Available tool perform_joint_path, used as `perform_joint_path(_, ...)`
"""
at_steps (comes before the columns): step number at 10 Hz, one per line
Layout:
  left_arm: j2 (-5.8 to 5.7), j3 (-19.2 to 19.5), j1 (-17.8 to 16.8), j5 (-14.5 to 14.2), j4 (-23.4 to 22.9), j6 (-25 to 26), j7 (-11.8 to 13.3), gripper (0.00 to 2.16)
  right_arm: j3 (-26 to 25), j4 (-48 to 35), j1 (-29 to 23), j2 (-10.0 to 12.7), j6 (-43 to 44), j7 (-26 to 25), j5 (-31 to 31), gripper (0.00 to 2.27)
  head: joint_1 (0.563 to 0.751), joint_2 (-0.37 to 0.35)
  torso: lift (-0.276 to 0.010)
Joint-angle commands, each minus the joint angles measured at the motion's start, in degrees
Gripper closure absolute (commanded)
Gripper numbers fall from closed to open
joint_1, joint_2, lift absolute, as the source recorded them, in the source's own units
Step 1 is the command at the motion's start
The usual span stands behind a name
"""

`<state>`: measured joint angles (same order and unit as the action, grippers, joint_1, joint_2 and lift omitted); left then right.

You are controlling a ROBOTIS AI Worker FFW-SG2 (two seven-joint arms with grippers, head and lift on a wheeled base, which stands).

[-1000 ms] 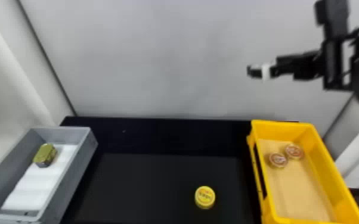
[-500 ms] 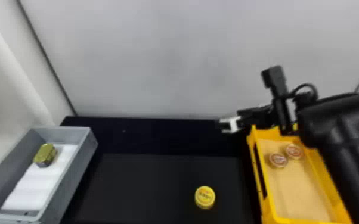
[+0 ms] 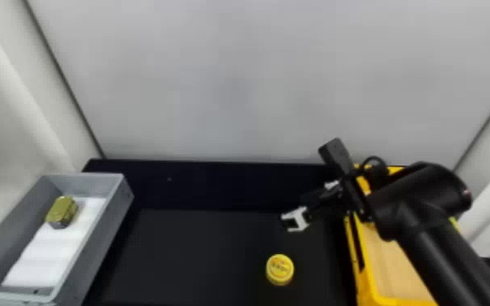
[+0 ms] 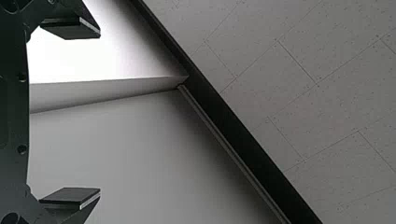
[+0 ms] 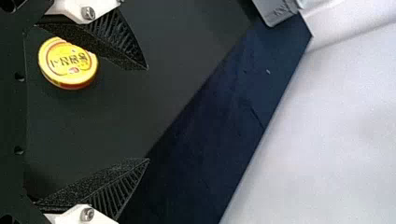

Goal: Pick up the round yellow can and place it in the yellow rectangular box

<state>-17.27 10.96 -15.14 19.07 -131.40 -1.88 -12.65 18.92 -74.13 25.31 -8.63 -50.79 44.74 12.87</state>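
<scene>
Now holding left pincer (image 4: 100, 112) released, right pincer (image 3: 296, 215) released between round yellow can (image 3: 279, 269) and worktop's (image 3: 195, 252) back edge.

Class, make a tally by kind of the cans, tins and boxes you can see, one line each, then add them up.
Round yellow can: 1
Gold tin: 1
Boxes, the yellow rectangular box and the grey box: 2
Total: 4, with part of the yellow rectangular box's inside hidden
</scene>
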Motion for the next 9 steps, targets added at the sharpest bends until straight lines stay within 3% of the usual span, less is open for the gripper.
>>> perform_joint_path(1, 0.04, -0.1, -0.1, 0.0, 0.1, -0.5, 0.0, 0.09, 1.5, 5.9, -0.5, 1.2, 3.6, 0.8, 1.7, 0.09, 0.694, 0.059, 0.0)
perform_joint_path(6, 0.48, -0.5, -0.2, 0.0, 1.1, -2.2, -0.2, 0.09, 6.6, 22.3, 0.9, 3.5, 14.9, 1.5, 1.7, 0.09, 0.694, 0.059, 0.0)
perform_joint_path(9, 0.48, -0.9, -0.3, 0.0, 1.1, -2.2, -0.2, 0.09, 8.8, 22.7, 1.1, 3.4, 16.8, 1.6, 1.7, 0.09, 0.694, 0.059, 0.0)
